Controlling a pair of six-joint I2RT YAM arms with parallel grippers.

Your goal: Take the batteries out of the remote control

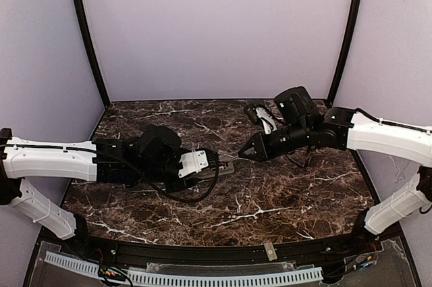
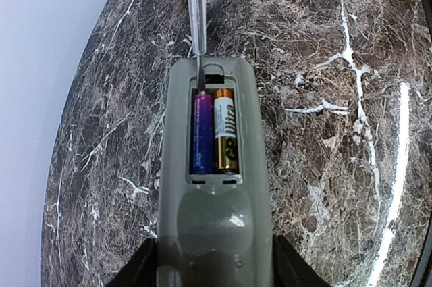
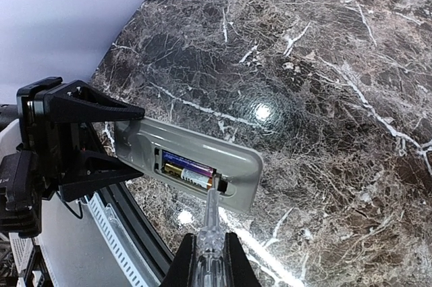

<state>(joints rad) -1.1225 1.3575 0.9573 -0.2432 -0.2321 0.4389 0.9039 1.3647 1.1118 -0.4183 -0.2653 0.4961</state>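
The remote control (image 2: 216,219) is held back-up, its long axis running left to right in the air above the middle of the counter (image 1: 270,199), free end towards the right arm. Its battery recess is uncovered, with two batteries side by side along its length: a purple battery (image 2: 202,133) and a gold-and-black battery (image 2: 226,132). The left gripper (image 2: 216,273), about half open, clamps the remote's near end by its sides. The right gripper (image 3: 208,254) is closed tight on a clear-handled screwdriver (image 3: 210,229) (its tip is in the recess, at the purple battery's end).
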